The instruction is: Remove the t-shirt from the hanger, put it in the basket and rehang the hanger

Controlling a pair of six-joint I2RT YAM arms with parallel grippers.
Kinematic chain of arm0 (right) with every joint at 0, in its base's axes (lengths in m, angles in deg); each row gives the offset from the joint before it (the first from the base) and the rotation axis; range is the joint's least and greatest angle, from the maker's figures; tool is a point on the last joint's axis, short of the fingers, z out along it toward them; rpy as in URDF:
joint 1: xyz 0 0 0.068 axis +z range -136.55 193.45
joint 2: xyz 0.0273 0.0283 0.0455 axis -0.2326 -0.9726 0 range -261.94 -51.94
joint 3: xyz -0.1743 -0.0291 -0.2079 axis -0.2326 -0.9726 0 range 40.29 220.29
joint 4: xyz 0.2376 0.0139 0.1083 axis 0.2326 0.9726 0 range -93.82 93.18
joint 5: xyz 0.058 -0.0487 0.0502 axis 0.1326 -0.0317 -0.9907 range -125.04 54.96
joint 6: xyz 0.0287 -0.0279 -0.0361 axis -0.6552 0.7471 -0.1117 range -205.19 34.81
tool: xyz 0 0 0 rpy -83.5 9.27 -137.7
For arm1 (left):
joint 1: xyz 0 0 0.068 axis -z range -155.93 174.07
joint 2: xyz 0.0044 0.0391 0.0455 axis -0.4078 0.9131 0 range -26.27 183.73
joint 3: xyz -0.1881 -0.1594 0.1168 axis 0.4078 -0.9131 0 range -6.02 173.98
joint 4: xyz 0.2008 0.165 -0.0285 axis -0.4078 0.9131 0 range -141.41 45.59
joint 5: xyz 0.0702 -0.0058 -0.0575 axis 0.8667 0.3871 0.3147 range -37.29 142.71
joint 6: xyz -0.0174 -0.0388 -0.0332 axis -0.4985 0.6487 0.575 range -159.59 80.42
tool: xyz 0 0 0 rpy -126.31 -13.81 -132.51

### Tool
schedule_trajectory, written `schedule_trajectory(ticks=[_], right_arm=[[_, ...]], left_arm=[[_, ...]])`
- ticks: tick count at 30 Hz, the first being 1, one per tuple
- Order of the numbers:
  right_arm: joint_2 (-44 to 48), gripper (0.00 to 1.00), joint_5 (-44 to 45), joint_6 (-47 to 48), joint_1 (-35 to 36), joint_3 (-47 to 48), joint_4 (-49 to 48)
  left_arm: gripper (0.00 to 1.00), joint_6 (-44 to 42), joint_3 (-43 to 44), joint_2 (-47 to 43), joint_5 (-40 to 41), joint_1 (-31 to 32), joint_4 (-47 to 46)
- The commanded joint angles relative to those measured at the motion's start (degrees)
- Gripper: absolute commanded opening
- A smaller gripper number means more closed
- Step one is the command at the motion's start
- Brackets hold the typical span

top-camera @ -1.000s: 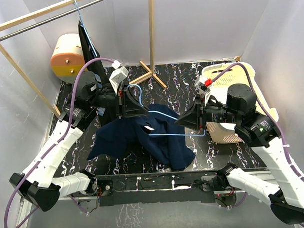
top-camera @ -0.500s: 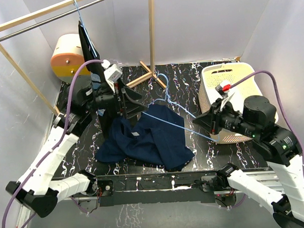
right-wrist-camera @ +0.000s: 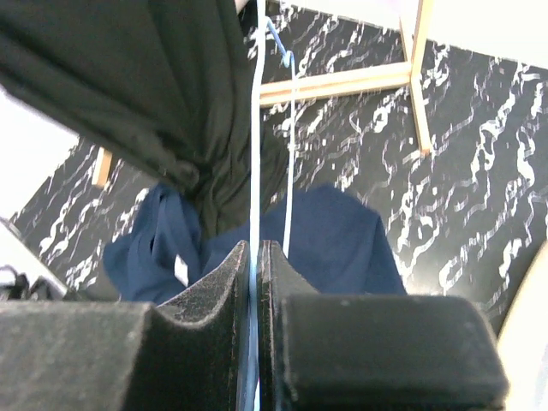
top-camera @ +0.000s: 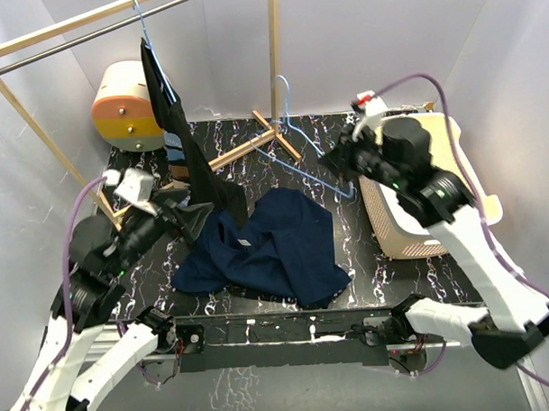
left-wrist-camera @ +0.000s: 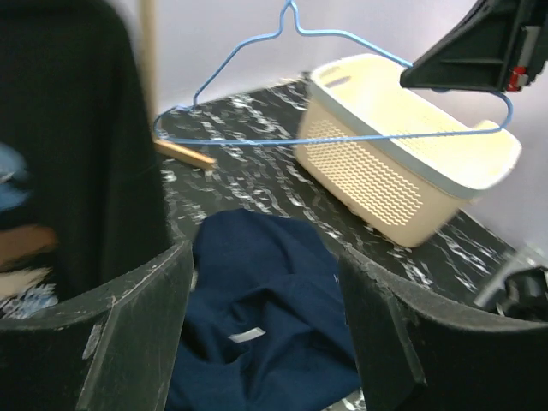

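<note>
Top external view: the hanger (top-camera: 285, 101) is clamped in the right gripper (top-camera: 340, 158); the left gripper (top-camera: 192, 217) is seen open beside the t-shirt (top-camera: 276, 250).

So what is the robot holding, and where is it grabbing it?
The right gripper is pinching the blue wire hanger near the end of one shoulder. The left gripper is open and holds nothing. Neither gripper holds the t-shirt.

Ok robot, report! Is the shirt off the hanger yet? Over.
Left end effector open, empty. Right end effector shut on bare hanger, held up. T-shirt off, heaped on table.
</note>
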Motion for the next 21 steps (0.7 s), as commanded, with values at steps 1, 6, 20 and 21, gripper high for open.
schedule_trajectory(ticks=[1, 6, 20, 21], right_arm=[[-8.92, 0.08, 2.39, -0.53, -0.14, 7.08, -19.49], [-18.76, 0.08, 1.78, -0.6, -0.14, 15.8, -30.8], [-41.26, 0.08, 0.76, 0.72, 0.25, 39.29, -35.52], [-42.11, 0.08, 1.06, 0.72, 0.32, 39.72, -35.99]], left_arm=[[0.66, -0.27, -3.93, -9.96, 18.85, -0.02, 4.21], [0.66, 0.54, -9.82, -19.57, 30.34, -0.08, 7.22], [0.66, -0.45, -18.84, -24.3, 37.81, -0.07, 8.29], [0.66, -0.51, -18.86, -23.95, 37.38, -0.07, 8.18]])
